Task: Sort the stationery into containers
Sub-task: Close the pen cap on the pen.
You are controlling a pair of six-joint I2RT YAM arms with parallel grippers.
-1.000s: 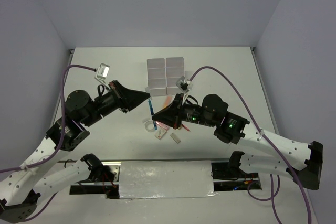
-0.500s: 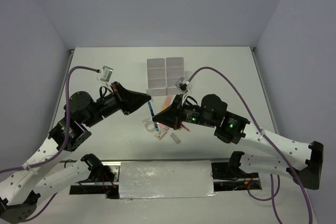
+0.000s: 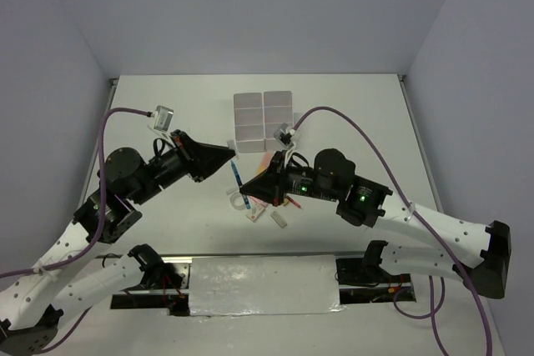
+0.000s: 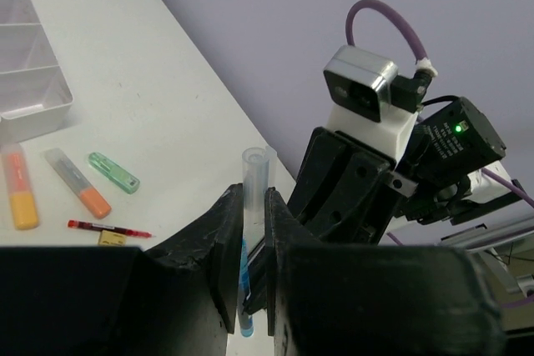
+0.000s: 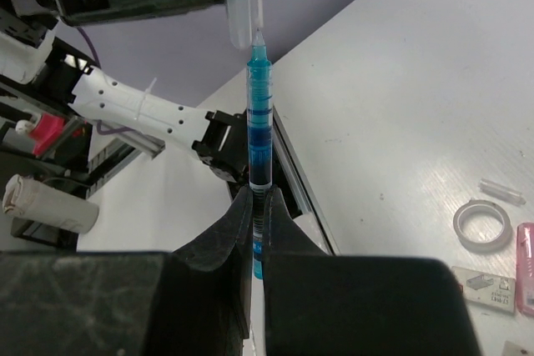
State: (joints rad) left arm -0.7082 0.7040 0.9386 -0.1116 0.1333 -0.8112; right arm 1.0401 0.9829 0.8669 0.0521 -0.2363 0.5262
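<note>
My right gripper (image 3: 244, 188) is shut on a thin blue pen (image 3: 239, 173) and holds it above the table, tip toward the left gripper. In the right wrist view the gripper (image 5: 260, 198) clamps the pen (image 5: 259, 122) near its lower end. My left gripper (image 3: 232, 149) is shut on a clear pen cap (image 4: 253, 174), which stands at the pen's tip (image 5: 242, 2). The white six-box containers (image 3: 264, 114) lie just beyond. A tape ring (image 3: 240, 202), erasers (image 3: 279, 220) and highlighters (image 3: 265, 161) lie under and around the grippers.
The left wrist view shows two orange highlighters (image 4: 18, 198) (image 4: 79, 185), a green highlighter (image 4: 114, 172) and a red pen (image 4: 108, 228) near the containers' corner (image 4: 33, 97). A pink eraser (image 5: 526, 268) lies beside the tape ring (image 5: 481, 224). Side walls close in the table.
My left gripper has drawn slightly back to the left with the clear cap. My right arm has hardly moved, still holding the blue pen.
</note>
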